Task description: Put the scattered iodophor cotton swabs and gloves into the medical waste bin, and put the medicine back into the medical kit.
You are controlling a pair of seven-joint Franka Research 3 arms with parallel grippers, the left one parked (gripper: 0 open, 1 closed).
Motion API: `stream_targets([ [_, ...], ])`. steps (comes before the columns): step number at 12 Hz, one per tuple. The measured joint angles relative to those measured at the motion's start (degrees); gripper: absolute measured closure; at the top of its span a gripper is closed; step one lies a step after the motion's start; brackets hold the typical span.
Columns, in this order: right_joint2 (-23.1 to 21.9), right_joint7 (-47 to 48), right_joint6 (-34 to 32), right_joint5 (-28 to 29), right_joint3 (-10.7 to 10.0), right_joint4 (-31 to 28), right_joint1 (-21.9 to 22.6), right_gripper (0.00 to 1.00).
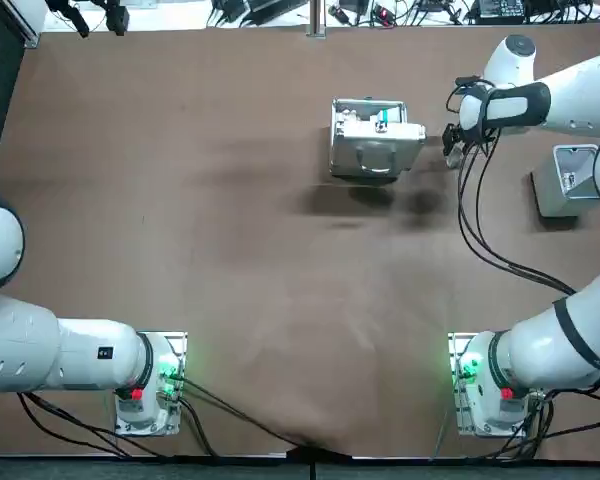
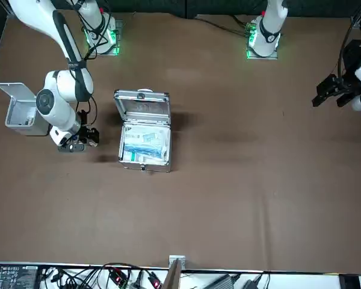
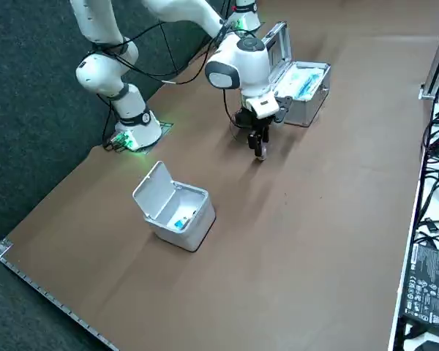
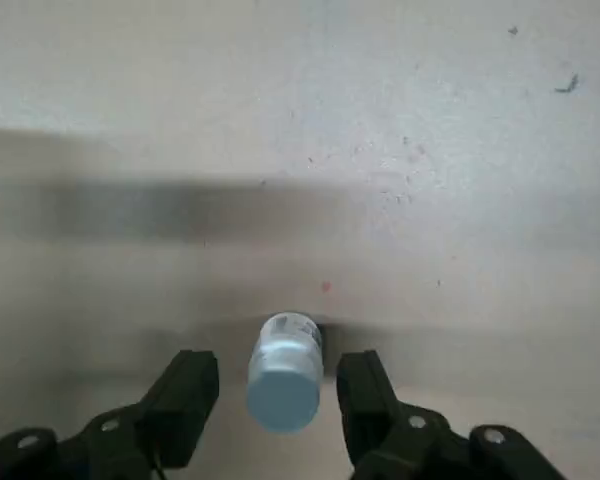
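A small medicine bottle [image 4: 285, 372] with a pale blue cap stands on the brown table between the two fingers of my right gripper [image 4: 277, 395]. A gap shows on each side of the bottle, so the gripper is open around it. Seen from above, the right gripper [image 1: 452, 150] hangs low over the table just right of the open silver medical kit [image 1: 373, 140]. The kit [image 2: 144, 135] holds pale blue packets. The white medical waste bin [image 3: 177, 210], lid up, stands apart from the gripper [image 3: 260, 148], with blue and white items inside. The other views hide the bottle behind the hand.
The waste bin [image 1: 565, 180] sits near the table's right edge in the top view. Black cables [image 1: 480, 225] hang from the right arm over the table. The parked left arm [image 1: 40, 350] lies at the near left. Wires and gear line the far edge.
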Motion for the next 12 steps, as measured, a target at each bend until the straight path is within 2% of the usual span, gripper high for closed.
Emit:
stream_targets([
  [2,0.05,0.00,0.01,-0.01,0.00,0.00,-0.12,0.29],
  [4,0.15,0.00,0.02,-0.01,0.00,0.00,-0.18,0.44],
  [5,0.17,0.00,0.02,-0.01,0.00,0.00,-0.19,0.47],
  [8,0.18,-0.01,0.01,-0.02,0.00,0.00,-0.19,0.52],
  [9,0.08,-0.01,0.00,-0.04,0.00,0.03,-0.20,0.59],
  [10,-0.08,-0.01,-0.02,-0.04,0.00,0.03,-0.22,0.61],
  [12,0.03,-0.01,-0.01,-0.04,0.00,0.03,-0.22,0.61],
])
